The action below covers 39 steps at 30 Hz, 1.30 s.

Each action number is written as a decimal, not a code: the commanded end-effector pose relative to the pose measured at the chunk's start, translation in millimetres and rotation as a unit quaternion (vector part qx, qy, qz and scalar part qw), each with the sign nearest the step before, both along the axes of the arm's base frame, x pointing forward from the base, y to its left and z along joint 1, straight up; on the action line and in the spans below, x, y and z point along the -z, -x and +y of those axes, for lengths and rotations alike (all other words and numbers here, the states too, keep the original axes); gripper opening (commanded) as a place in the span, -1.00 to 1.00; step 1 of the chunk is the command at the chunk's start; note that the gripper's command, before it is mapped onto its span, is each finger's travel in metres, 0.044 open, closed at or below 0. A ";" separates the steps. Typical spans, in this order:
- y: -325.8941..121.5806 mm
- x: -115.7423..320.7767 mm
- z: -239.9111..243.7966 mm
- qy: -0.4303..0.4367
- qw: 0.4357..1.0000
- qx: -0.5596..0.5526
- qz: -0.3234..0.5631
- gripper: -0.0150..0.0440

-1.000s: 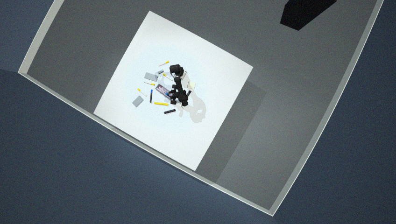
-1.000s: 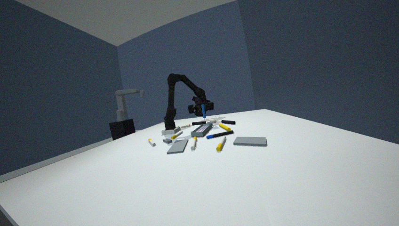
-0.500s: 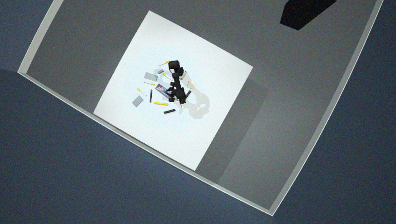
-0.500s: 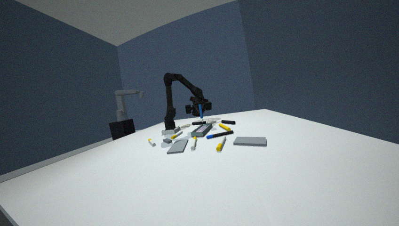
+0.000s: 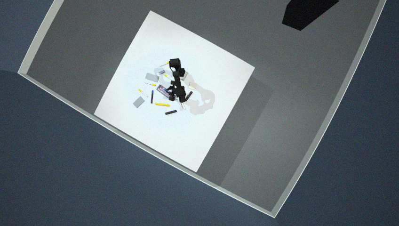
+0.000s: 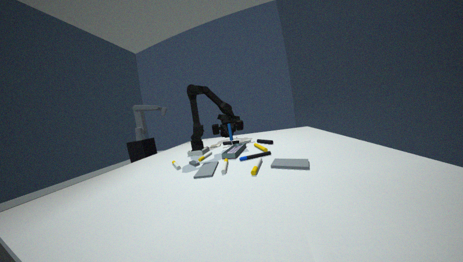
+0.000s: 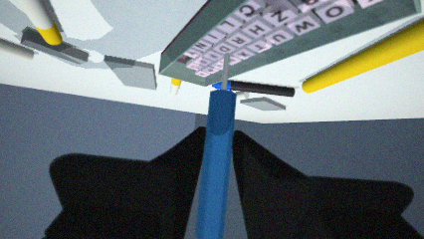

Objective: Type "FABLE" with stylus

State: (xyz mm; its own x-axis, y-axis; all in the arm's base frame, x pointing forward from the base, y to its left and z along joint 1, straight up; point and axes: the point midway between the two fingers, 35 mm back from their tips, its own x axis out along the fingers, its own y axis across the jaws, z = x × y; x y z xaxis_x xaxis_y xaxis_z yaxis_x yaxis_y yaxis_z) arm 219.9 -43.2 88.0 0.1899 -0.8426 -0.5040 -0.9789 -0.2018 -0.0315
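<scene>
My gripper (image 6: 229,129) (image 7: 219,134) is shut on the blue stylus (image 6: 230,132) (image 7: 217,169) and holds it near upright, its thin grey tip (image 7: 225,70) pointing down. The keyboard (image 5: 158,87) (image 6: 230,156) (image 7: 299,48) is a dark grey-green tray with pale pink lettered keys. In the top view the arm covers part of it. In the wrist view the tip overlaps the keys near D, and letters such as C, Z, O, W, H, R, U and T show. In the exterior view the tip appears above the keyboard's far part. No contact with a key can be made out.
A black marker with a blue cap (image 5: 152,98) (image 6: 260,155) (image 7: 261,89) and a thick yellow cylinder (image 5: 162,104) (image 6: 260,147) (image 7: 368,57) lie beside the keyboard. Grey slabs (image 5: 138,101) (image 6: 206,170), yellow-capped white markers (image 6: 224,166) and black cylinders (image 5: 171,112) (image 6: 264,141) lie around.
</scene>
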 end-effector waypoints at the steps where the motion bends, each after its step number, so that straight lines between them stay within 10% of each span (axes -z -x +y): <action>1: 1.1 5.5 -1.0 0.004 1.000 -0.002 0.005 -0.49; 7: 0.1 8.2 -1.7 0.004 1.000 -0.002 0.004 -0.22; 39: -0.2 22.4 -1.6 0.004 1.000 -0.002 0.005 -0.22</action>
State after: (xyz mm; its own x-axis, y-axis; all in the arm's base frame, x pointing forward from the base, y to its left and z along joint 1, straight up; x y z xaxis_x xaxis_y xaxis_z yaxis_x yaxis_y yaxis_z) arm 220.1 -44.4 67.3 0.1881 -0.8430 -0.5039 -0.9790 -0.2017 -0.0280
